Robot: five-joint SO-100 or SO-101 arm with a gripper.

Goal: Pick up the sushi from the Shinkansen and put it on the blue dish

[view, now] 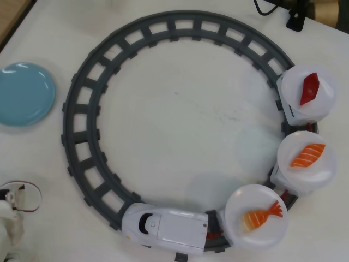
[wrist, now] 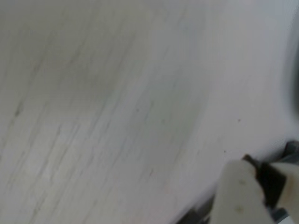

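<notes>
The shrimp sushi (view: 263,214) is sitting on the white plate (view: 256,216) just behind the train (view: 164,224) at the lower right of the overhead view, well apart from the blue dish (view: 25,93) at the left edge. A good approach, I judge, is coming straight down over it. Only the overhead view is showing these; the wrist view is showing blurred table (wrist: 117,107) and one pale fingertip (wrist: 240,196), so I cannot tell how the claw stands.
</notes>
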